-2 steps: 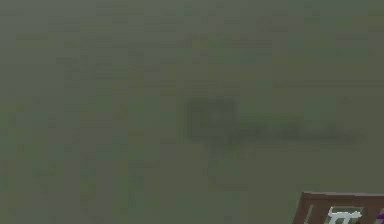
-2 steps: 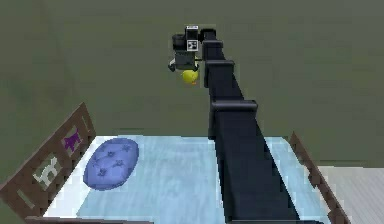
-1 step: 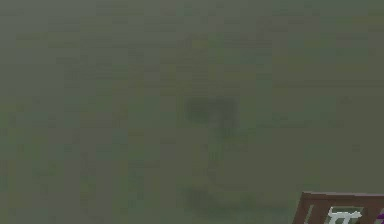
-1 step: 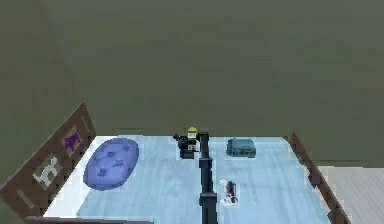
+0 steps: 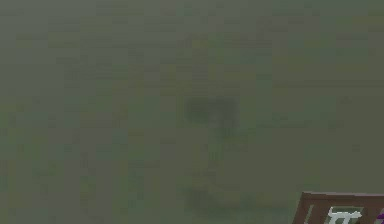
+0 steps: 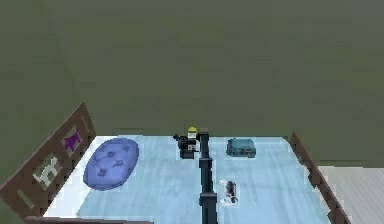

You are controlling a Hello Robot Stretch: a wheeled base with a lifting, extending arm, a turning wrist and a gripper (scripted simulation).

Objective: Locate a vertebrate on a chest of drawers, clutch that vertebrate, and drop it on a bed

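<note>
In the arm side view a bed [image 6: 160,185] with a pale blue cover spans the middle. The dark arm bar rises from the bottom edge over the cover. At its far end is the gripper [image 6: 186,143], over the far half of the bed. A small yellowish blob [image 6: 188,131] sits right at the gripper's far end, with the wall behind it. I cannot tell whether the gripper holds it, and its shape is too small to name.
On the bed lie a blue-purple pillow [image 6: 111,162], a teal box-like thing [image 6: 240,148] and a small pale remote-like thing [image 6: 230,190]. A brown headboard [image 6: 50,165] stands at the left and a footboard [image 6: 312,172] at the right. Olive wall [image 5: 150,100] is close ahead, with the headboard's corner [image 5: 340,208].
</note>
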